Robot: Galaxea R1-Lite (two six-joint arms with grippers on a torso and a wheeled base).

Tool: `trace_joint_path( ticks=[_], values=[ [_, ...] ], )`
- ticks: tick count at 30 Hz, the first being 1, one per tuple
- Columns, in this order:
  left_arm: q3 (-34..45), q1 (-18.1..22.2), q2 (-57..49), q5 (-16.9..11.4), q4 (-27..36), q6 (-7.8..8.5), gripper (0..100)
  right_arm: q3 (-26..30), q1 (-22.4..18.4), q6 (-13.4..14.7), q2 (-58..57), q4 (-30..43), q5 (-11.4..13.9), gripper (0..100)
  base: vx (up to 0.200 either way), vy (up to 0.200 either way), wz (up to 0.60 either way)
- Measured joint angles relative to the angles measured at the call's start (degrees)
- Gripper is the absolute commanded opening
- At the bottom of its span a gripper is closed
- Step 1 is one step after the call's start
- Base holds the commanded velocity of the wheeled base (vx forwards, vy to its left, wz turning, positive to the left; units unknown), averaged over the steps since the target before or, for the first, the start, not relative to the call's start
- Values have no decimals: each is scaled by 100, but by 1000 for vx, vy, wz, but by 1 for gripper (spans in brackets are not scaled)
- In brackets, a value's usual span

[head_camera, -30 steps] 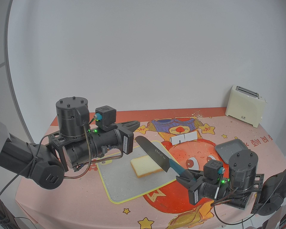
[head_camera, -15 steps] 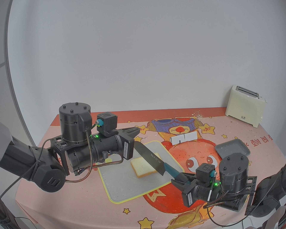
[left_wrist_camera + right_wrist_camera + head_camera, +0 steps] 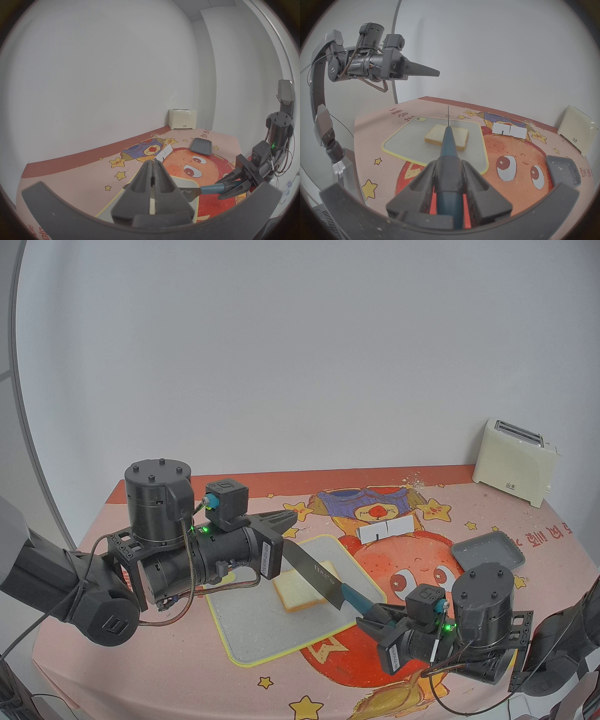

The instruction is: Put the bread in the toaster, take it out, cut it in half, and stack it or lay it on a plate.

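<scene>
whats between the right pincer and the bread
The knife: its teal handle is clamped in the right pincer and its dark blade reaches over the bread on the cutting board. The head view shows this plainly.

We see a small white card (image 3: 385, 529) standing folded like a tent on the pink cartoon tablecloth (image 3: 187, 671), near its back edge.

Left arm stretched level in from the left, left gripper (image 3: 287, 515) pointing right, its fingers pressed together, right arm low at the near right, right gripper (image 3: 370, 617) angled slightly down toward the far left, clamped around a knife (image 3: 315, 568) handle.
</scene>
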Motion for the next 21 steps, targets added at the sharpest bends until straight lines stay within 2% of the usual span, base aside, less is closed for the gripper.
trace_joint_path(
  ticks=[21],
  values=[
    [-15,-24,21,-68,0,16,0,-30,102,18,-1,29,-41,0,0,0,0]
  ],
)
